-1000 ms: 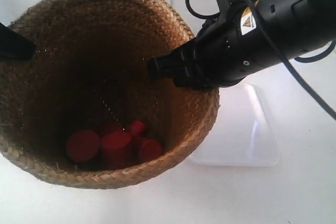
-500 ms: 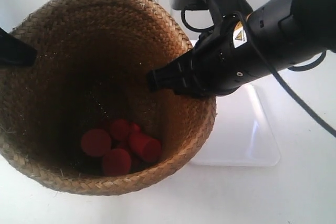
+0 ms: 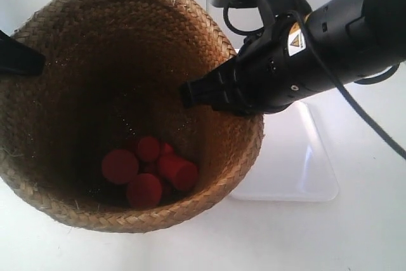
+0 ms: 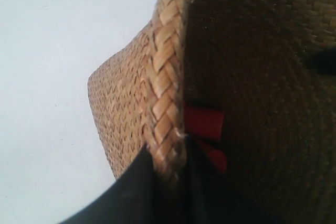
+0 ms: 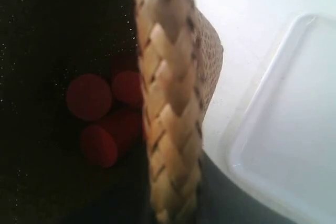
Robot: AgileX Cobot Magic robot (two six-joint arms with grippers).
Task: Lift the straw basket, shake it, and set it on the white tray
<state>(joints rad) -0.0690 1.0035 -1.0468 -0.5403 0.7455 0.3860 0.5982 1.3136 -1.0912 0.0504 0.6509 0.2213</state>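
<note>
Straw basket (image 3: 209, 176), hidden: underside out of sight; contact with the table (image 3: 355, 239) cannot be told.
Left gripper (image 4: 168, 182): mostly cropped; dark fingers clamped across the braided rim.
Right gripper (image 5: 173, 208): arm slants down, fingers pinching the opposite rim.
Basket axis: mouth faces the exterior camera, red cylinders (image 3: 149, 169) at the bottom.
Position: beside the white tray (image 3: 298, 163), overlapping its edge.

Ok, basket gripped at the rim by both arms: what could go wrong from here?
1. The left tool and right tool pinch only the braided rim of the straw basket; hard shaking might let it slip or bend.
2. The red pieces lie loose inside; a steep tilt could spill them.
3. The white tray sits off to one side; the base could land on its rim.
</note>
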